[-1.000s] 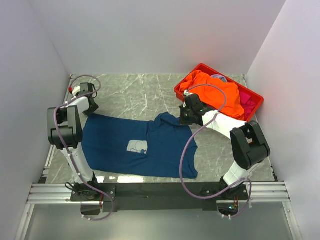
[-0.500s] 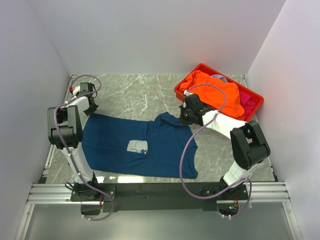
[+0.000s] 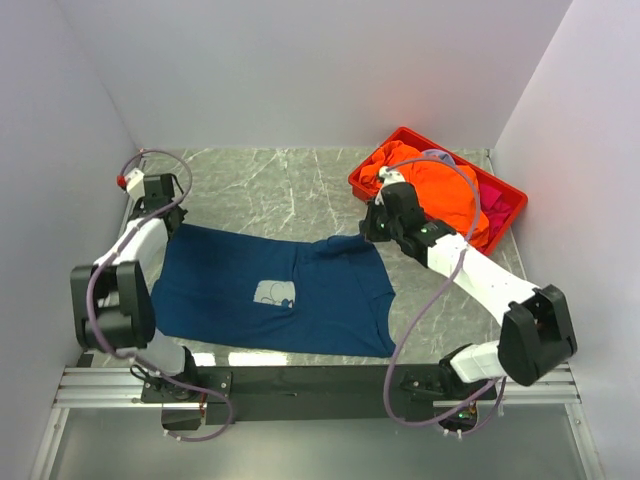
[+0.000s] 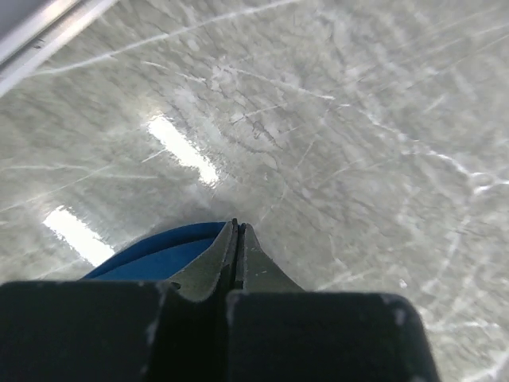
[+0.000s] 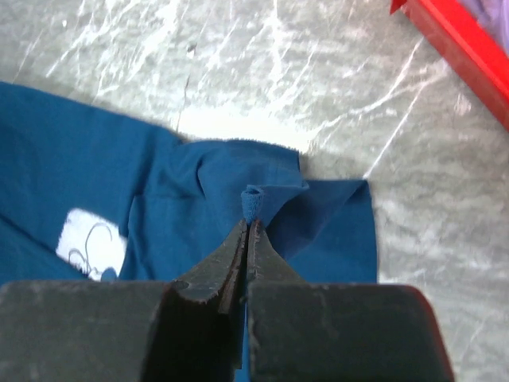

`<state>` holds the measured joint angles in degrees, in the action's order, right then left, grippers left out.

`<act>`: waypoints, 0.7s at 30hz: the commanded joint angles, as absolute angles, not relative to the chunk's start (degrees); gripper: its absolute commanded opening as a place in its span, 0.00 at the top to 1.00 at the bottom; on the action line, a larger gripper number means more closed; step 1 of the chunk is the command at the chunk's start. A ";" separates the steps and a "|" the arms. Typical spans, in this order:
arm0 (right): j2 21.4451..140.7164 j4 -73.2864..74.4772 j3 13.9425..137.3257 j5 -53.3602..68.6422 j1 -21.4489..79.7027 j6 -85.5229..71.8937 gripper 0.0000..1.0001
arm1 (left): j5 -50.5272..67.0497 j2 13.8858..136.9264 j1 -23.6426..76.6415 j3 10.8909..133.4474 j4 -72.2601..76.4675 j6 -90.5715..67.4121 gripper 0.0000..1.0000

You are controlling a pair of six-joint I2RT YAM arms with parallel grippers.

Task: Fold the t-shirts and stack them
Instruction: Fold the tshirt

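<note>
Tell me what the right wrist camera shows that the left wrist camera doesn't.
Only the right wrist view: the pale chest print, a corner of the red crate, and the right gripper shut on a pinched fold of the navy t-shirt. Only the left wrist view: a metal rail along the far edge, and the left gripper shut, navy cloth beside it. Both: navy cloth on the marble table and closed jaws.
</note>
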<state>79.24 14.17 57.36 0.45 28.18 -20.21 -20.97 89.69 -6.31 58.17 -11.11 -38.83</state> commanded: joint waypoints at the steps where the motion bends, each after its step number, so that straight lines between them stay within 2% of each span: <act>1: 75.43 18.01 54.94 -2.90 29.97 -21.27 1.00 | -23.20 84.73 -6.59 55.11 -8.17 -40.08 0.99; 13: 62.60 27.68 46.94 -12.22 42.44 -26.98 1.00 | -29.18 77.18 -8.44 44.48 -6.33 -40.25 0.99; 21: 59.15 33.04 44.30 -15.20 49.39 -32.25 1.00 | -32.87 71.55 -9.67 39.99 -4.84 -41.13 0.99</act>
<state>60.31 30.11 44.84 -11.75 47.57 -29.12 -29.34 73.58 -9.13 40.82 -7.62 -40.21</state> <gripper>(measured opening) 0.008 0.014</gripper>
